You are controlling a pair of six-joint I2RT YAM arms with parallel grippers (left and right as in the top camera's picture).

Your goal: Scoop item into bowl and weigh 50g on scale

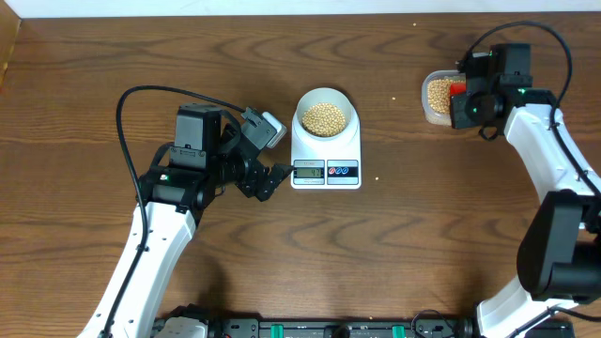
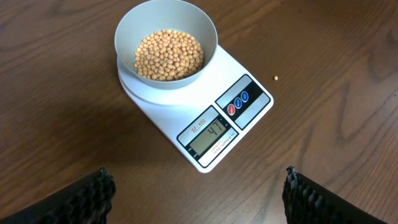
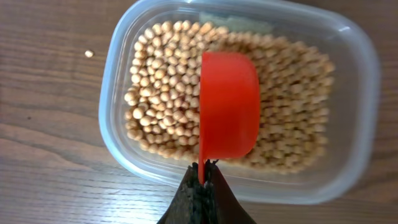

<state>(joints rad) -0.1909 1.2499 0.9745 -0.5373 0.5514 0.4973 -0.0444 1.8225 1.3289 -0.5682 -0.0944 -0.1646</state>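
The pale bowl [image 1: 325,117] [image 2: 166,43] stands on the white scale [image 1: 326,155] [image 2: 249,124] and holds a layer of tan beans [image 2: 169,55]. The scale's display [image 2: 210,134] is lit. My left gripper [image 1: 268,180] [image 2: 196,202] hangs open just left of the scale's front, nothing between its fingers. My right gripper [image 1: 460,99] [image 3: 202,171] is shut on the handle of a red scoop [image 3: 227,106] [image 1: 457,89]. That scoop is turned on its side over the clear tub [image 3: 367,81] [image 1: 433,99] of beans [image 3: 161,81] at the far right.
A stray bean [image 2: 275,78] lies on the wood right of the scale, another [image 3: 89,53] left of the tub. The table's far edge [image 1: 282,13] runs along the top. Both white arms reach in from the front edge.
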